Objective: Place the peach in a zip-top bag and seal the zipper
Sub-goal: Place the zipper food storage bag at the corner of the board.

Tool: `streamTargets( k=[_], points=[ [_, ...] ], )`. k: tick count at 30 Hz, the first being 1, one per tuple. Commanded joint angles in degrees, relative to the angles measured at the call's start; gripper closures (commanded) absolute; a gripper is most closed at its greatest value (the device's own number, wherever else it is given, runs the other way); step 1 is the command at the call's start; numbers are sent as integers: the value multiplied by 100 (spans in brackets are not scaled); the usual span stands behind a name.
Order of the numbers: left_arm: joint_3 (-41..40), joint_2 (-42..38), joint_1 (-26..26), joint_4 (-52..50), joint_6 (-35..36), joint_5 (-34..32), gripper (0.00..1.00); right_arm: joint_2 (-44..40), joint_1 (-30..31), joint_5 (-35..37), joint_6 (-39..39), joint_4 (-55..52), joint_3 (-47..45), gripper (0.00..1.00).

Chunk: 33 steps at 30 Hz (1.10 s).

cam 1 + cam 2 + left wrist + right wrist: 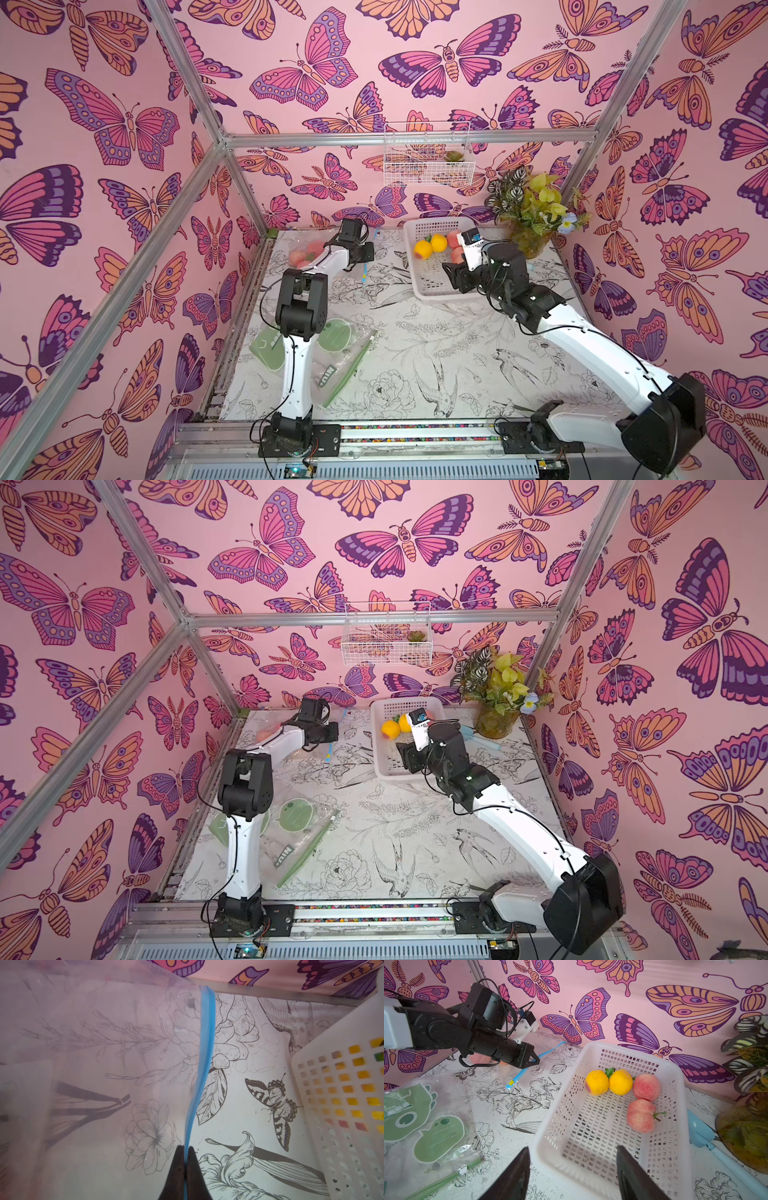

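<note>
Left wrist view: the left gripper (185, 1148) is clamped on the blue zipper strip (204, 1043) of a clear zip-top bag (93, 1032), its two black fingertips pressed together with the strip between them. The strip runs away from the jaws above the printed worktop (228, 1105), and the bag's film spreads to one side of it. In a top view this bag sits by the worktop's far left corner, and pink peaches (301, 254) show through the plastic inside it.

A white basket (591, 1047) stands along the far edge, right of the middle. It holds two yellow peaches (597, 1082) touching side by side and two rosy peaches (646, 1087) next to them. The right gripper (572, 1148) hangs over the basket's near end, its jaws spread wide with nothing between them.

A second bag (425, 1122), printed with green shapes and fitted with a green zipper, lies flat near the left edge towards the front, partly under the left arm. A light blue scoop (699, 1132) lies between the basket and a vase of leaves (532, 216) in the far right corner.
</note>
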Motion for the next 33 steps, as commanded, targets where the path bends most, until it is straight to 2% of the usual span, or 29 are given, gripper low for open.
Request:
streamTargets(
  k=[1, 5, 9, 12, 15, 19, 24, 33],
  points=[
    [203, 189, 75, -291, 133, -96, 100, -151, 38, 90, 48, -128, -39, 34],
    [260, 195, 105, -317, 132, -51, 97, -188, 39, 117, 48, -137, -78, 34],
    [270, 106, 113, -343, 131, 17, 82, -215, 33, 134, 48, -146, -97, 34],
    [279, -22, 118, -378, 130, 131, 65, -233, 39, 132, 57, -137, -119, 34],
    [270, -227, 118, -449, 121, 238, 51, -249, 39, 148, 57, -128, -148, 34],
    [206, -624, 113, -586, 114, 418, 41, -281, 35, 197, 75, -87, -208, 34],
    [-258, -1400, 119, -678, 82, 599, 37, -330, 26, 283, 142, -10, -314, 34],
    [-2213, -3569, 112, -724, -260, 673, 37, -546, -22, 392, 311, 46, -530, 33]
  ],
)
